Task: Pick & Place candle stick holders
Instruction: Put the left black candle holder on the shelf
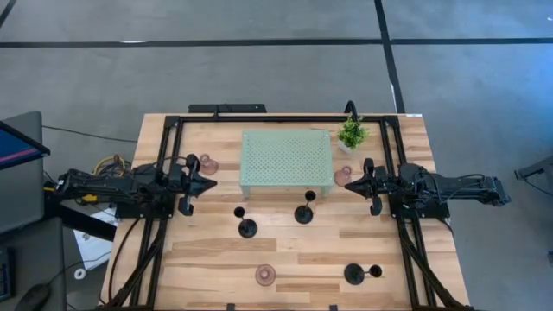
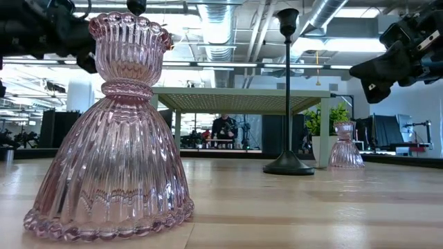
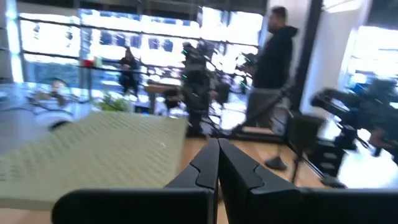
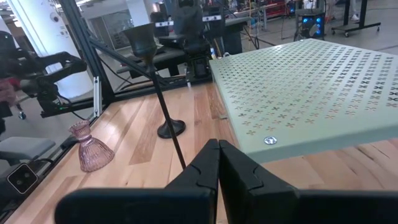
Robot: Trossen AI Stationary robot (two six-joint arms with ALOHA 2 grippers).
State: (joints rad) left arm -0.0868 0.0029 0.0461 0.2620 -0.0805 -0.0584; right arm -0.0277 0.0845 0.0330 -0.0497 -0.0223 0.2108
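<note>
Holders: pink glass (image 1: 266, 275), likely fragile, slick; black (image 1: 304, 213), top-heavy, grip by stem. Both well apart from left gripper (image 1: 210, 183), right gripper (image 1: 352, 184); each closed, empty.

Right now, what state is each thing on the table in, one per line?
Left tool: shut, empty, beside the tray.
Right tool: shut, empty, beside the tray.
Black candle stick holders: three, upright on the table.
Pink candle stick holders: three, upright on the table.
Tray: standing on legs, nothing on top.
Potted plant: upright by the tray's corner.
</note>
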